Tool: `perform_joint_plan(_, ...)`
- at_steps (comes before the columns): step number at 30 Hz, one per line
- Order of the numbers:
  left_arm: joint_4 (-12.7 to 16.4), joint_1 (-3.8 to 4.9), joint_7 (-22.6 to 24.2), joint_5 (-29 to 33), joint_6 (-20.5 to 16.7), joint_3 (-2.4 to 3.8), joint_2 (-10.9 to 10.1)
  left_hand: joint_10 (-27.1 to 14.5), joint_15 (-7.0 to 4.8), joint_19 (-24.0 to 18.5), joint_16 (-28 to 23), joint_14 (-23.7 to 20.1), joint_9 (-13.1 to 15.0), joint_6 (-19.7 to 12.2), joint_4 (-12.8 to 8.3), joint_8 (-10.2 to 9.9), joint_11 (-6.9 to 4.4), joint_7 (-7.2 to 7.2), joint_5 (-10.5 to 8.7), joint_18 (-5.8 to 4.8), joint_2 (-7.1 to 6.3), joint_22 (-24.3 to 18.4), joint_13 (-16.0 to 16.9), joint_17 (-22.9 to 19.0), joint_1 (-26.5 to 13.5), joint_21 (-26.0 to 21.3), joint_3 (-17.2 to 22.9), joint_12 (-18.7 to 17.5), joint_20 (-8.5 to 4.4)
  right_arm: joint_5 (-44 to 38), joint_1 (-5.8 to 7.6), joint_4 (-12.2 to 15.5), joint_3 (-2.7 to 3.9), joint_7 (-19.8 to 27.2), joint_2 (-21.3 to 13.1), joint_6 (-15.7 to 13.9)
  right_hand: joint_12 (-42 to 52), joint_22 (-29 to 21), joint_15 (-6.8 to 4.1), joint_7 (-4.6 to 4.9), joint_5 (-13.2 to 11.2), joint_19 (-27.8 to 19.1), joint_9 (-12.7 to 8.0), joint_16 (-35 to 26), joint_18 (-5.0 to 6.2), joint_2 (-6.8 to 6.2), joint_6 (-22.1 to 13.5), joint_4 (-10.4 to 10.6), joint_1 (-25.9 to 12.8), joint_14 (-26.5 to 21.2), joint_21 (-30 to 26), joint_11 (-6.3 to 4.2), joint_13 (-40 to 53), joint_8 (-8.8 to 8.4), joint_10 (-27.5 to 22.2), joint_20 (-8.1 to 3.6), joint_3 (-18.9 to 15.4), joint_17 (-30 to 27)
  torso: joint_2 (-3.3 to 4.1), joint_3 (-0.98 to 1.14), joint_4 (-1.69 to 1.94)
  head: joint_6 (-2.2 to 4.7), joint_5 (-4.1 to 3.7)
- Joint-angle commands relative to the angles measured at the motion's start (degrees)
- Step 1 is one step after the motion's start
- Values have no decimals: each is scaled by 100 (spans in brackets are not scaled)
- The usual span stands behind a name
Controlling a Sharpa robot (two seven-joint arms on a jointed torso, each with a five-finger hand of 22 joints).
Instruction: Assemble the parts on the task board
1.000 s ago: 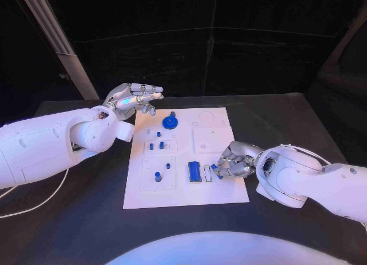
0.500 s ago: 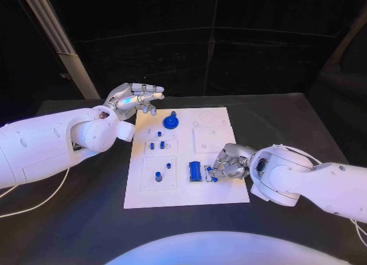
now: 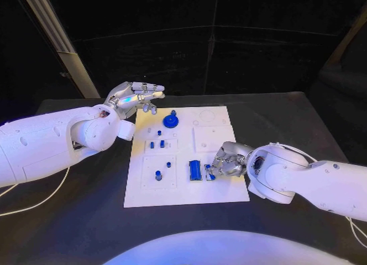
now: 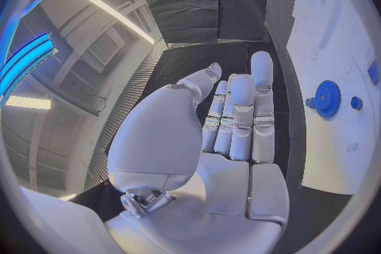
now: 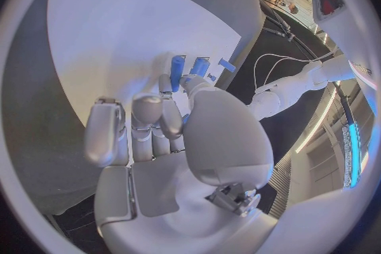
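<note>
**A:** So why's the right hand (image 3: 229, 161) parked low on the board (image 3: 223, 194) like that? It's down at a small blue part (image 3: 209, 173) near the board's right edge, just beside the bigger blue block (image 3: 194, 169). My guess is it's lining that piece up next to the block or pressing it into a seat there.

**B:** Is it actually holding it? In the right wrist view the fingers (image 5: 161, 115) curl toward the blue pieces (image 5: 188, 68), and I'd say they're clamped on the small one.

**A:** Same, I'd call it held. The left hand (image 3: 134, 98) is easier: it hovers off the board's far left corner, over the table (image 3: 72, 221), fingers loosely apart, nothing in it. Looks like it's just keeping out of the way.

**B:** The blue gear (image 3: 170, 121) sits near the far edge, close to that hand, so probably that's its next job.

**A:** Room-wise, the right hand is tight: the block's on one side, the board's right edge on the other. There's bare board toward the near edge and open table beyond, so backing out that way seems safest.
</note>
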Motion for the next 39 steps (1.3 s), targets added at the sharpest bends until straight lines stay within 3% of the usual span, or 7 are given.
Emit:
perform_joint_plan(1,15,10,37,15,75,5,-2,-39,1,-3,26,-24,0,-47,-20,22,13,6,38,36,46,-9,1,10,-3,-23,-13,25,31,-186,5,-8,0,-59,29,157,1,-7,-33,-2,-50,8,17,4,-36,5,39,58,-87,4,20,-2,0,0,23,-20,-13,-11,-2,1,1,-1,-4)
perform_joint_plan(10,20,11,54,15,59,5,-4,-40,1,-3,27,-24,0,-47,-19,23,13,6,38,36,47,-9,2,9,-4,-23,-13,27,31,-445,5,-37,0,-61,73,247,-23,-22,-38,-14,-129,5,82,-1,-34,-1,98,176,-418,2,8,-8,-6,33,46,-26,-162,-15,-7,1,-1,-10,-17)
perform_joint_plan(22,16,11,30,15,66,5,-1,-38,1,-1,46,-11,0,-46,-17,25,11,6,39,36,52,-9,2,43,-6,-23,-13,33,31,-611,5,-36,0,-15,68,224,-35,-31,-39,-24,-1496,2,188,-21,-31,110,80,173,-955,-3,-10,-10,26,21,63,-26,-820,-38,-9,4,-2,0,-32)
perform_joint_plan(30,9,11,25,15,63,5,-3,-38,1,-1,46,-11,0,-46,-17,25,11,6,39,36,52,-9,2,43,-6,-23,-13,33,31,-634,5,31,0,134,-74,276,-51,-38,-37,-18,-1891,-3,242,-41,-29,85,55,21,-689,-7,-22,-5,40,9,55,-25,-1052,-65,-12,5,0,16,-31)
perform_joint_plan(35,-3,10,34,15,63,4,1,-38,1,-1,46,-11,0,-46,-17,25,11,6,39,36,52,-9,2,43,-6,-23,-13,33,31,-351,6,39,0,569,-223,-232,-269,-161,3,58,-1861,-59,223,-156,-9,98,-159,-49,-518,-52,-98,51,-101,-108,-51,-1,-1149,-260,-21,3,-7,59,-32)
perform_joint_plan(38,-20,10,40,15,60,4,5,-42,1,4,37,-16,-1,-50,-12,26,12,7,38,36,52,-10,2,13,-14,-23,-16,41,31,375,9,5,1,1079,-352,-553,-1204,-737,90,176,-1774,-306,180,-576,94,93,-464,-64,-399,-223,-451,156,-753,-263,-491,71,-1262,-928,-34,4,-1,113,-22)
perform_joint_plan(39,-30,10,42,16,58,4,6,-46,2,4,20,-29,0,-50,-4,29,13,6,37,35,50,-11,2,-24,-29,-25,-23,48,32,858,12,-38,2,1394,-408,-651,-1954,-1244,137,238,-1782,-529,151,-913,183,79,-622,-58,-354,-380,-778,214,-1284,-330,-863,111,-1323,-1391,-45,5,4,157,-32)
